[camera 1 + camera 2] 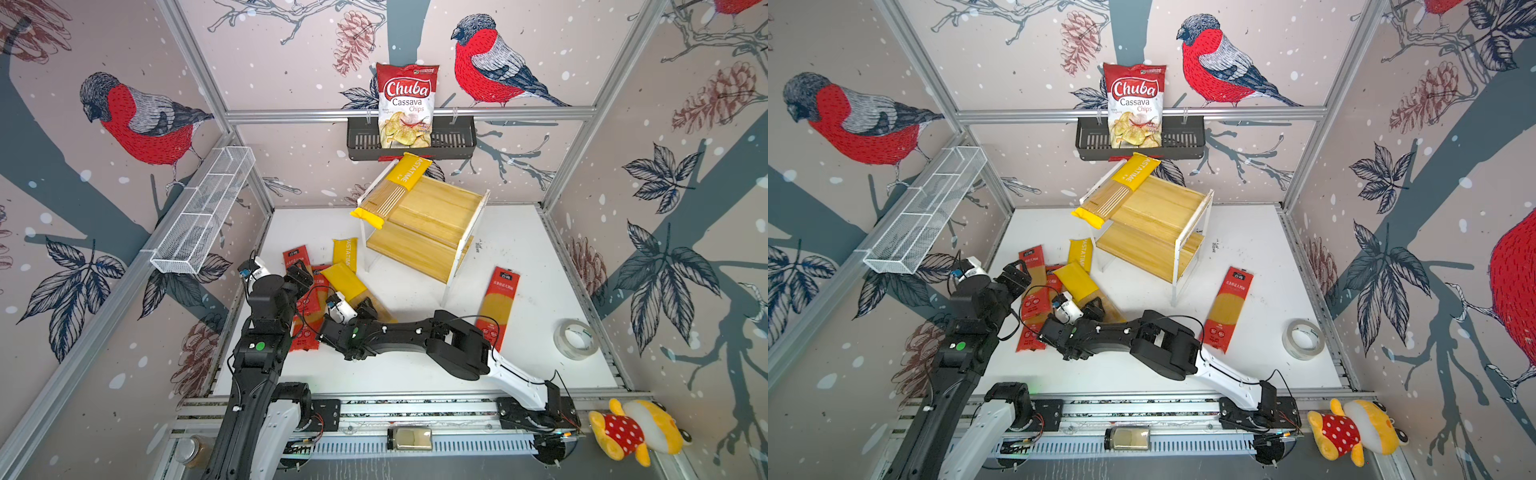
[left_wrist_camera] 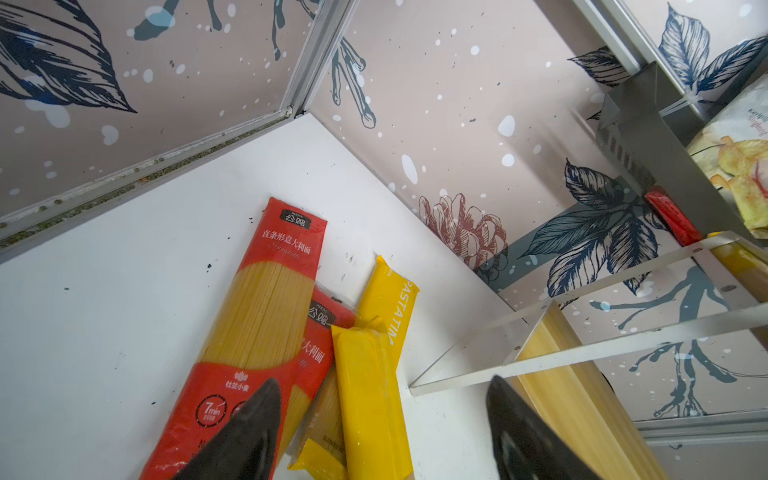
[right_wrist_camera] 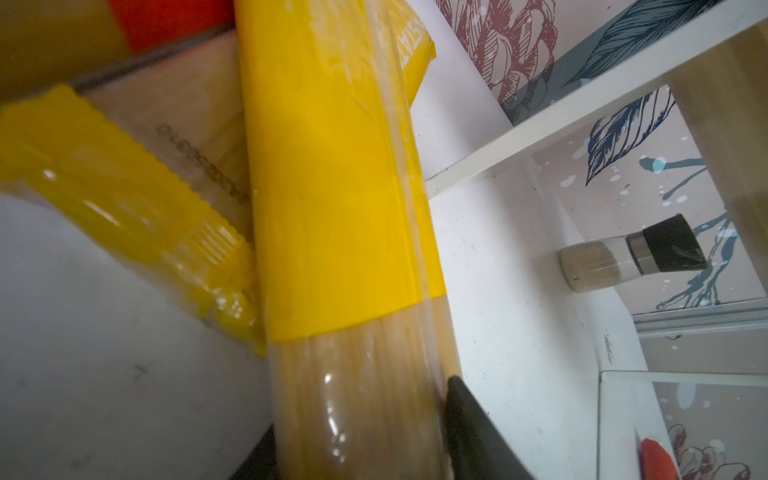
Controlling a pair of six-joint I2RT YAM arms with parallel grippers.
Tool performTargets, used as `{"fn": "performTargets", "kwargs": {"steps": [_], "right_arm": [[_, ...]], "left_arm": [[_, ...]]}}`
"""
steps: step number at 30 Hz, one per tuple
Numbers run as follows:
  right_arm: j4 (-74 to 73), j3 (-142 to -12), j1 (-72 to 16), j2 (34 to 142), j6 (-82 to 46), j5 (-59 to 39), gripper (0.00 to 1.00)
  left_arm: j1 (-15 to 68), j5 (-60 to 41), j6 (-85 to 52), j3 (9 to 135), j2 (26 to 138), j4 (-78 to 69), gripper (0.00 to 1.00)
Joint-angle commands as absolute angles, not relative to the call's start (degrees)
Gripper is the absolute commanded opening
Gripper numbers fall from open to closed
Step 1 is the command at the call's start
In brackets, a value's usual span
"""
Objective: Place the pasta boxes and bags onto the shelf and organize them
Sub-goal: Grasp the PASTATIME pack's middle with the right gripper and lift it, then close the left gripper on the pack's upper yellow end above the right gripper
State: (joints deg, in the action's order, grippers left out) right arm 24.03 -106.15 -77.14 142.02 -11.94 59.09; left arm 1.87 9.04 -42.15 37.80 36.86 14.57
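- the right gripper is being held out across the white table to the left side, into a pile of pasta packs.
- its fingers are being pressed on both sides of a yellow pasta bag, on the clear part where the noodles are showing, so this bag is being gripped.
- the gripped bag is being rested slantwise on top of the pile, just to the near left of the shelf.
- the left gripper is being held above the far left part of the pile. its fingers are being held wide apart, and nothing is being squeezed by them.
- a red pack and a second red pack are being seen in the pile, the first partly on top of the second.
- another yellow bag is being seen lying at the far side of the pile, partly under the gripped bag.
- a third yellow bag is being carried by the top board of the shelf, along its left edge, with both ends sticking out past the board.
- a lone red pack is being seen flat on the table, right of the shelf and well apart from the pile.
- a chips bag is being held up in a black basket on the far wall, above the shelf.
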Motion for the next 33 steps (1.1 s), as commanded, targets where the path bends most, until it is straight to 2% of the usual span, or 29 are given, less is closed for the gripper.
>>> {"fn": "performTargets", "kwargs": {"steps": [1, 5, 11, 24, 29, 33], "right_arm": [[23.1, -103.9, -77.3, 139.2, -10.8, 60.6, 0.36], [20.9, -101.3, -77.3, 135.6, -9.8, 61.5, 0.19], [17.4, -95.1, -77.1, 127.4, -10.0, 56.6, 0.07], [8.8, -75.3, -74.4, 102.6, -12.0, 26.8, 0.00], [3.5, -66.7, -71.6, 92.4, -16.2, 19.2, 0.00], [-3.4, -59.8, -69.7, 83.7, -17.8, 13.7, 0.00]], "left_arm": [[1.7, 8.1, -43.1, 38.5, 36.3, 11.9, 0.76], [1.7, 7.9, -43.1, 39.6, 36.4, 12.1, 0.76], [1.7, 5.1, -40.7, 43.0, 37.9, 12.4, 0.76], [1.7, -13.6, -29.8, 61.2, 47.5, 12.8, 0.76], [1.7, -21.8, -27.5, 63.2, 49.1, 9.4, 0.77], [1.5, -25.5, -27.3, 59.9, 49.0, 4.6, 0.77]]}}
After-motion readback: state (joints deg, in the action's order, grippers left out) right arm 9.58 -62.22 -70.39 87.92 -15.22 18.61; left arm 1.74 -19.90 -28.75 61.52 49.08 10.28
